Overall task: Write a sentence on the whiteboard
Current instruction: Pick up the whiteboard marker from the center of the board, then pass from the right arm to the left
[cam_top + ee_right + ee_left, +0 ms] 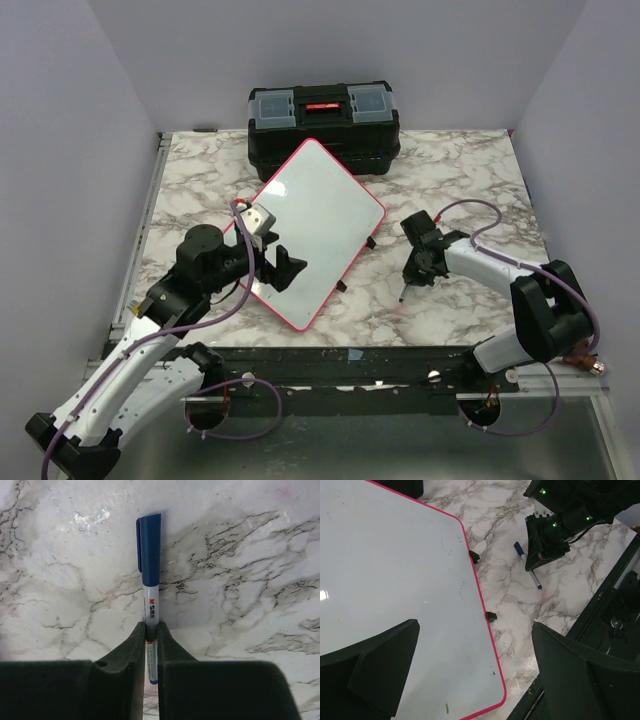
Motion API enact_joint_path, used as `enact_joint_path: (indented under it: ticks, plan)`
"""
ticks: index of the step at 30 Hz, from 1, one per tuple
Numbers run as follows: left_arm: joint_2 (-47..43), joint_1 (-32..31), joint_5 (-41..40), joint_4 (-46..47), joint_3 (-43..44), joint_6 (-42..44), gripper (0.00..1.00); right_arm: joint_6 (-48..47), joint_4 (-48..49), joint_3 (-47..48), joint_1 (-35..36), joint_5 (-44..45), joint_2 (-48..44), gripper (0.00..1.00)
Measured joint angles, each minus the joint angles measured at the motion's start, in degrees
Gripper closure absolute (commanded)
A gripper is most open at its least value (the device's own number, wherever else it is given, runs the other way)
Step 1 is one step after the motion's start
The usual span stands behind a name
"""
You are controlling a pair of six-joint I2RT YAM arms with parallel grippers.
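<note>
The table has a white marble-patterned top with grey veins, and a black rail runs along its near edge. Plain pale lilac walls close it in on the left, the right and the far side.

The whiteboard lies face up on the table, left of the middle. It is turned diagonally: its long axis runs from near-left to far-right, so one corner points away from the arms and the opposite corner points at the near edge. Its red-pink frame has rounded corners, and two small black feet show under its right long edge. The white face carries faint grey smudges and specks. A black toolbox stands just behind the board's far corner; whether the two touch cannot be told.

The left gripper hovers over the board's near-left short edge. Its fingers are spread wide with nothing between them.

The right gripper is to the right of the board, apart from it, with its fingers clamped on a marker. The marker is white with a blue cap on it. It sticks out past the fingertips at both ends, lying flat on the table on the board's right.
</note>
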Motion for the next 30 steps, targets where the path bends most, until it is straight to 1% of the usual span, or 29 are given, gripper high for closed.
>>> enact_joint_path:
  ticks: [1, 5, 12, 15, 20, 27, 30]
  plan:
    - [0.09, -0.02, -0.11, -0.04, 0.0, 0.04, 0.02, -0.31, 0.22, 0.0, 0.0, -0.11, 0.04, 0.99]
    - [0.87, -0.31, -0.17, -0.09, 0.0, 0.13, 0.02, -1.9, 1.62, 0.0, 0.33, -1.22, 0.04, 0.99]
    - [2.19, -0.39, 0.15, -0.13, 0.0, 0.02, 0.02, -10.27, 7.72, 0.0, 1.95, -9.31, -1.88, 0.99]
    - [2.91, -0.39, 1.05, -0.13, 0.02, -0.63, 0.02, -14.19, 10.97, -0.11, 2.43, -14.27, -5.18, 0.99]
    - [5.57, -0.39, 4.2, -0.02, 0.44, -3.78, 0.04, -19.34, 17.49, -1.86, 3.54, -21.27, -13.55, 0.99]
    - [11.91, -0.46, 9.22, 1.66, 3.37, -11.39, 0.09, -23.56, 23.26, -3.37, 6.16, -25.27, -21.51, 0.99]
    - [14.56, -0.52, 10.03, 1.46, 6.19, -13.86, 0.14, -24.24, 25.51, -3.37, 6.51, -26.21, -22.75, 0.99]
